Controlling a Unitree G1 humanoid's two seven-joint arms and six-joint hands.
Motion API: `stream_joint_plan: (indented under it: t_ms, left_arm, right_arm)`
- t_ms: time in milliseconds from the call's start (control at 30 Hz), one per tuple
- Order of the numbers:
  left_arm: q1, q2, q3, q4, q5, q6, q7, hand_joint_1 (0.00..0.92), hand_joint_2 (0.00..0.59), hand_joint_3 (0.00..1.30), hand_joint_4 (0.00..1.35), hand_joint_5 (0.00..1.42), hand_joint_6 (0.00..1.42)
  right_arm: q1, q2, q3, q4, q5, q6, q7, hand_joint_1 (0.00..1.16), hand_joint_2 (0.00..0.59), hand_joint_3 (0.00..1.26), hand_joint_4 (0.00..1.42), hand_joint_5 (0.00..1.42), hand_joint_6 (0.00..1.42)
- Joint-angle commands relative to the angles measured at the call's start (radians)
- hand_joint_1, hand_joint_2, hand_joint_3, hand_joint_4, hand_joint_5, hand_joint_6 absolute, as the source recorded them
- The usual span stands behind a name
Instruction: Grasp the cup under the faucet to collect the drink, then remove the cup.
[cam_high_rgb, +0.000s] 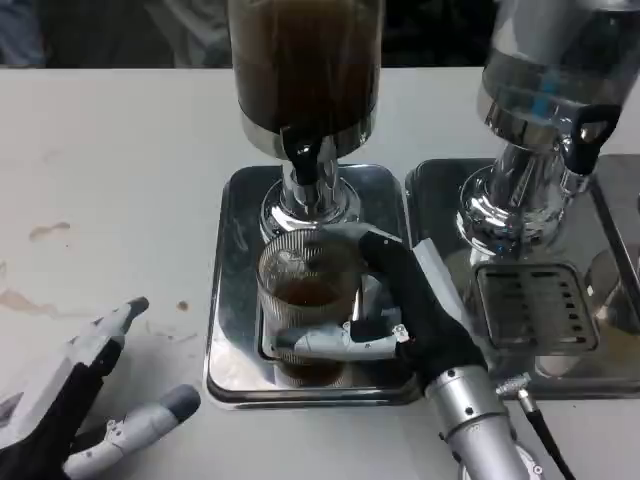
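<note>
Cup (300, 300) stands upright under the faucet (303, 152), our right robot hand (385, 320) wrapped around it from the right; left robot hand (95, 400) (fingers spread, holding nothing) rests well apart.

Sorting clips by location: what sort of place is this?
Likely a drinks station or test bench: two beverage dispensers on steel drip trays, and a ribbed glass cup under the faucet.

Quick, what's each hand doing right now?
Left hand: open, fingers spread, holding nothing.
Right hand: holding the cup under the faucet.
</note>
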Motion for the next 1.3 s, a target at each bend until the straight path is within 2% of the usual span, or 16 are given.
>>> stream_joint_plan:
  t_ms: [33, 533, 1000, 1167, 1300]
  left_arm:
    - [0.011, 0.018, -0.011, -0.023, 0.029, -0.013, 0.022, 0.0, 0.032, 0.0, 0.0, 0.0, 0.0]
    - [0.061, 0.024, -0.016, -0.109, 0.124, -0.013, 0.051, 0.0, 0.032, 0.0, 0.0, 0.0, 0.0]
    - [0.1, 0.062, 0.004, -0.172, 0.174, -0.011, 0.074, 0.0, 0.032, 0.0, 0.0, 0.0, 0.0]
    - [0.132, 0.063, 0.024, -0.207, 0.209, -0.007, 0.11, 0.0, 0.032, 0.0, 0.0, 0.0, 0.0]
    - [0.21, 0.046, 0.045, -0.273, 0.279, -0.023, 0.186, 0.0, 0.035, 0.0, 0.0, 0.0, 0.0]
  right_arm:
    - [0.023, -0.01, -0.012, -0.097, 0.009, 0.019, 0.013, 1.02, 0.147, 0.78, 0.83, 0.98, 1.37]
    - [0.144, -0.063, -0.041, -0.333, 0.021, 0.11, 0.089, 1.0, 0.152, 0.79, 0.84, 0.99, 1.36]
    - [0.24, -0.094, -0.077, -0.507, 0.053, 0.143, 0.139, 1.0, 0.158, 0.79, 0.85, 0.99, 1.36]
    - [0.256, -0.107, -0.078, -0.537, 0.041, 0.138, 0.147, 1.0, 0.16, 0.79, 0.85, 0.99, 1.36]
    - [0.285, -0.106, -0.08, -0.574, 0.072, 0.145, 0.168, 1.0, 0.161, 0.79, 0.85, 0.99, 1.36]
